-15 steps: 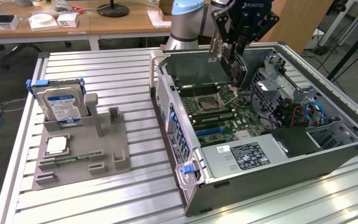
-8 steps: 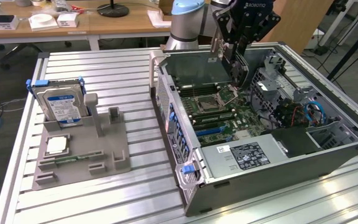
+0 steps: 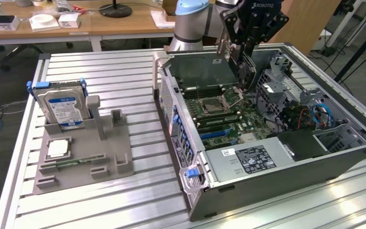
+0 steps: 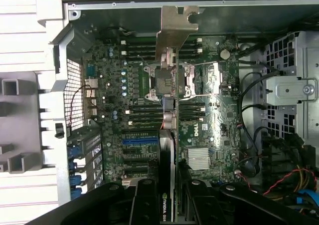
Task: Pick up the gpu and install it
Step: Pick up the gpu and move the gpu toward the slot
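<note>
Claw point(image 4: 167, 207) is clamped on the gpu point(image 4: 168, 140), partly closed around its edge. Card hangs upright over the motherboard point(image 4: 119, 110) inside the open case point(image 3: 285, 164) on the tabletop point(image 3: 100, 67). Looks clear of the slots, but hard to tell.

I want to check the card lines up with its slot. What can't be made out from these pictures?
- Wrist view: the gpu is edge-on, so its faces and contact edge are hidden, and it covers the slots beneath.
- Wrist view: the gripper is cut off by the picture's edge.
- Exterior view: the card's height above the motherboard cannot be told.
</note>
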You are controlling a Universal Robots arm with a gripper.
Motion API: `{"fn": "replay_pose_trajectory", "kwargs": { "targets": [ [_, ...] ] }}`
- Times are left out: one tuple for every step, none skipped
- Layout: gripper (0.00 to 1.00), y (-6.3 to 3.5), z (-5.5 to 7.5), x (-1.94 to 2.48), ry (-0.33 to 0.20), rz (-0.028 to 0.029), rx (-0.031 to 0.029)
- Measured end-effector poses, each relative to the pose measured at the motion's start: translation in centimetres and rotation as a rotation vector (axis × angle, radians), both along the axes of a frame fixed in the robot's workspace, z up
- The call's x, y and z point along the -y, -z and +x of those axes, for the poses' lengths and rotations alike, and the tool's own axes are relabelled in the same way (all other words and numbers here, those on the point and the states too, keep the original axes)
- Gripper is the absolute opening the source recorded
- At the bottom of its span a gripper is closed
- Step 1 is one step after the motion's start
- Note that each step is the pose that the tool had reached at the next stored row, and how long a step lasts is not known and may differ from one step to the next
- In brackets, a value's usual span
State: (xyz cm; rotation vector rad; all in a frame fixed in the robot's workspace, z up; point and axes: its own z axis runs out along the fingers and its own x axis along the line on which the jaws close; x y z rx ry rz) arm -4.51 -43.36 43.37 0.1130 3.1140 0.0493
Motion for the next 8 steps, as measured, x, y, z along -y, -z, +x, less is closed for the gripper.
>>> {"fn": "replay_pose_trajectory", "kwargs": {
  "targets": [
    [0.26,0.00,0.06,0.00,0.000,0.0000,-0.0001],
    [0.26,0.00,0.12,0.00,0.000,0.0000,0.0000],
    [0.26,0.00,0.18,0.00,0.000,0.0000,0.0000],
    [0.26,0.00,0.23,0.00,0.000,0.0000,0.0000],
    [0.26,0.00,0.29,0.00,0.000,0.0000,0.0000],
    [0.26,0.00,0.35,0.00,0.000,0.0000,-0.0001],
    [0.26,0.00,0.41,0.00,0.000,0.0000,-0.0001],
    [0.26,0.00,0.54,0.00,0.000,0.0000,0.0000]
  ]
}}
